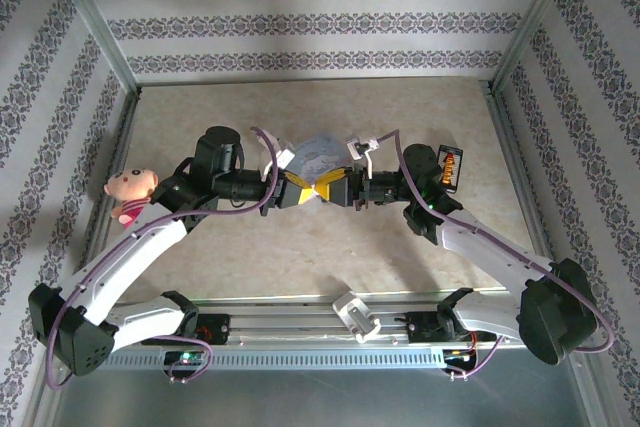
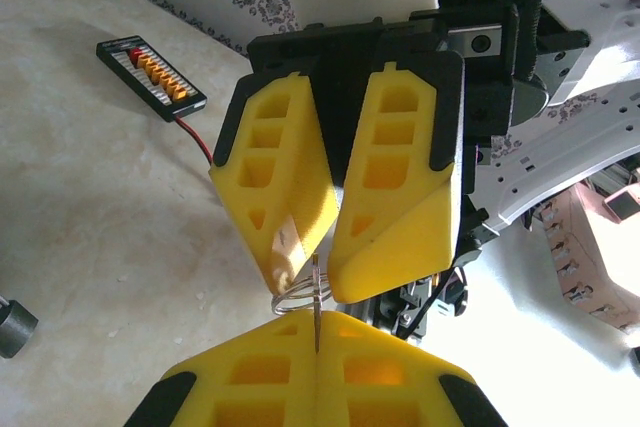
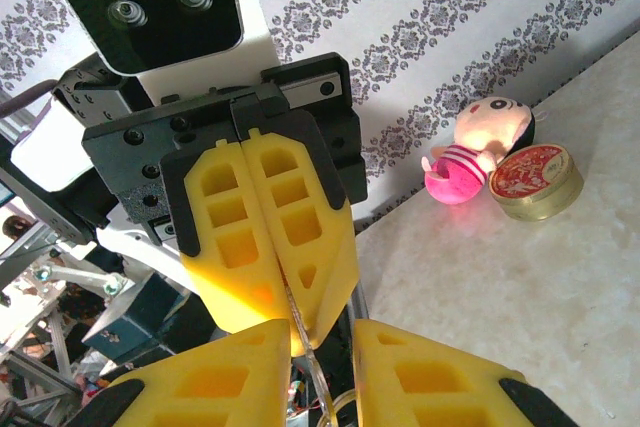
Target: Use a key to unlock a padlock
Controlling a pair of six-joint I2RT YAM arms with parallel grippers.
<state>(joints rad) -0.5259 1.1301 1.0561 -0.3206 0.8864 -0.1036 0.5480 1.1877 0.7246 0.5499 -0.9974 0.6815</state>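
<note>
Steadying grip: my left pincer (image 2: 316,332) clamps the thin silver metal key (image 2: 316,297) edge-up for alignment; my right pincer (image 3: 322,342) stands narrow; whether it holds anything I cannot tell.

Left tool (image 2: 317,332), pressed shut, meets the right tool (image 2: 318,285) tip to tip.

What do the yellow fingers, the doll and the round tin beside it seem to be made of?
Yellow fingers: matte rigid plastic, probably printed; hollow pockets, no gloss.
Doll: stuffed fabric, it seems; soft rounded pink body, matte.
Round tin: likely metal; shiny golden rim, printed red lid.
</note>
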